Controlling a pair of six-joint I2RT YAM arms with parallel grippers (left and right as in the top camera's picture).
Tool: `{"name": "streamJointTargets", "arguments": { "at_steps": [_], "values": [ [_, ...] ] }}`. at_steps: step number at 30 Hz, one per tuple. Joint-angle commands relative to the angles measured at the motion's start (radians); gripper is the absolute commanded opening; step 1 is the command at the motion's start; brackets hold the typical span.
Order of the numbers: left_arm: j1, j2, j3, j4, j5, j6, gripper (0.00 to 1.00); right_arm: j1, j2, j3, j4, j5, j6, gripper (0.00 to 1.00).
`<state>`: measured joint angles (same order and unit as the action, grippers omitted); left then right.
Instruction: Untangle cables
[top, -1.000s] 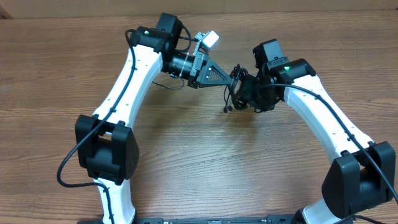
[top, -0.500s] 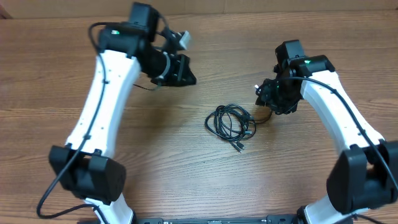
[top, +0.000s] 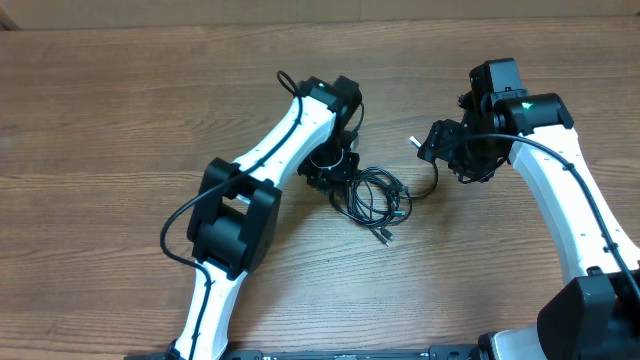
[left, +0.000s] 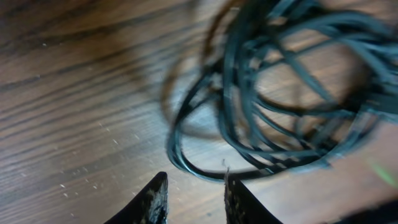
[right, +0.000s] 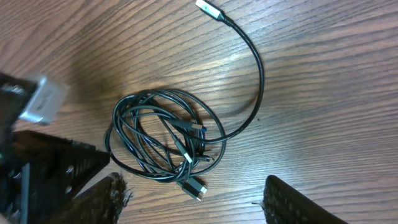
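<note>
The cables (top: 373, 196) lie on the wooden table as one loose black coil with silver plug tips. One tail curves out to the right and ends in a plug tip (top: 411, 141). My left gripper (top: 335, 178) is down at the coil's left edge. In the left wrist view the left gripper (left: 194, 180) is partly open with bare wood between its fingers, and the coil (left: 273, 106) lies just ahead. My right gripper (right: 194, 185) stands wide open above the coil (right: 163, 140), holding nothing; overhead the right gripper (top: 443, 150) hovers right of the bundle.
The left arm (top: 285, 140) stretches diagonally across the table's middle toward the coil. The right arm (top: 560, 170) runs along the right side. The left gripper's body (right: 43, 158) shows at the left of the right wrist view.
The left arm swung from the back left down to the coil's left edge and its jaws parted. The right gripper opened wider and drew slightly right. The coil, held up a second ago, lies on the table.
</note>
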<state>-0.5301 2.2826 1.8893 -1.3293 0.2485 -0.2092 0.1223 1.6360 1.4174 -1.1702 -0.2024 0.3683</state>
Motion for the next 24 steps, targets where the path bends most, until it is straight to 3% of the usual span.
{"name": "streamJointTargets", "arguments": {
  "at_steps": [1,16,22,24],
  "values": [
    [-0.002,0.04,-0.004,0.0,-0.092,-0.04,0.32,-0.001,-0.012,0.011,0.001,-0.001,-0.011,0.7],
    [-0.036,0.047,-0.097,0.138,-0.091,-0.026,0.36,-0.001,-0.012,0.011,0.002,-0.001,-0.011,0.72],
    [-0.071,0.047,-0.114,0.203,-0.064,-0.035,0.23,0.0,-0.012,0.011,-0.003,-0.002,-0.011,0.71],
    [-0.081,0.047,-0.141,0.234,-0.064,-0.039,0.11,0.0,-0.012,0.011,-0.004,-0.002,-0.016,0.71]
  ]
}}
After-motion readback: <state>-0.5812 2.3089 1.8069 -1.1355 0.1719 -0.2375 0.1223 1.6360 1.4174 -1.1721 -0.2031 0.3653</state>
